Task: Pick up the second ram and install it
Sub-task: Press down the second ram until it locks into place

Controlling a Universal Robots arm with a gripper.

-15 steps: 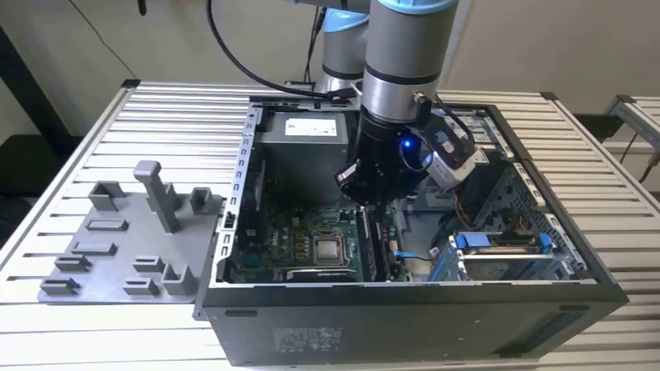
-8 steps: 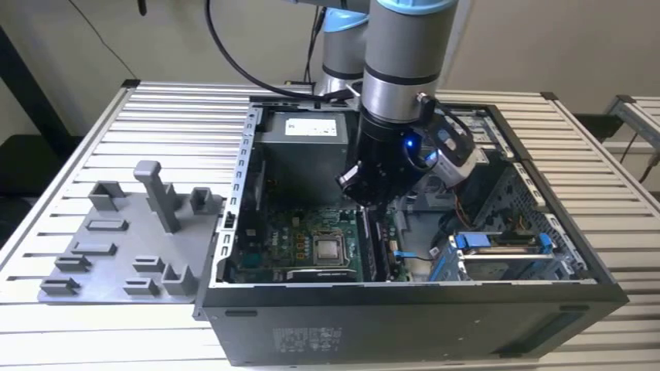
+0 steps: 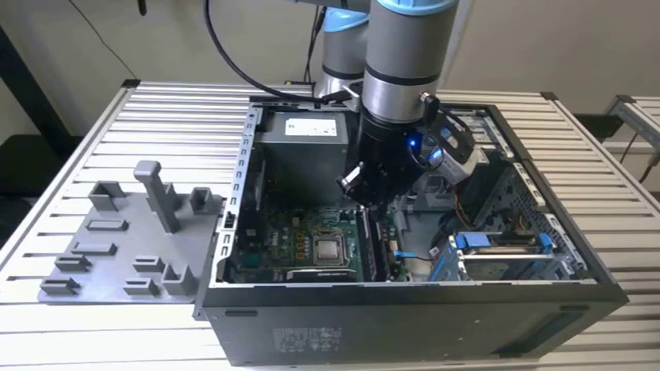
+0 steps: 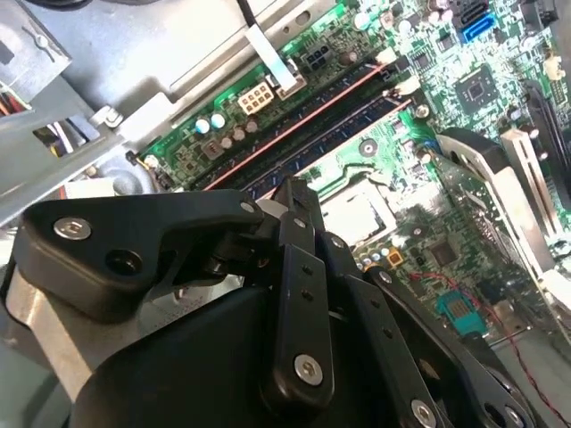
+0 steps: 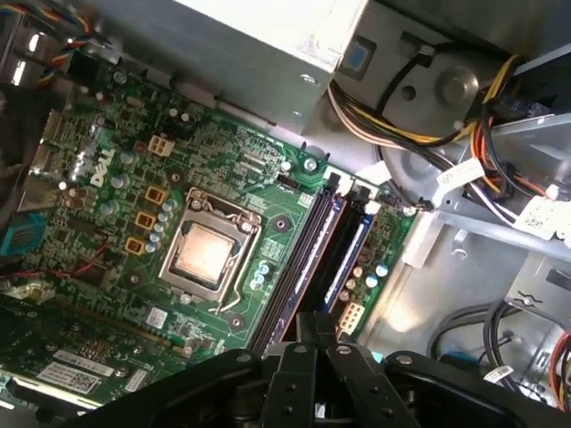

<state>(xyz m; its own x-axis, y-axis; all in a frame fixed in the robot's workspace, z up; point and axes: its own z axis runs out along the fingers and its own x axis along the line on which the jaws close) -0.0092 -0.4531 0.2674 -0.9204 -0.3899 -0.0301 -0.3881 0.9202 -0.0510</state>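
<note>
Hovering inside the open computer case (image 3: pixel 536 232), the claw (image 5: pixel 317 334) looks clenched with nothing gripped, poised over the memory slots (image 5: pixel 326 259) on the motherboard (image 5: pixel 116 178), probably to press a stick home.

Green motherboard (image 5: pixel 107 205) – silver CPU (image 5: pixel 203 254), black case (image 3: pixel 413 325), grey holder tray (image 3: pixel 113 247), black tool (image 3: pixel 363 185), white slatted bench (image 3: pixel 62 332).
</note>
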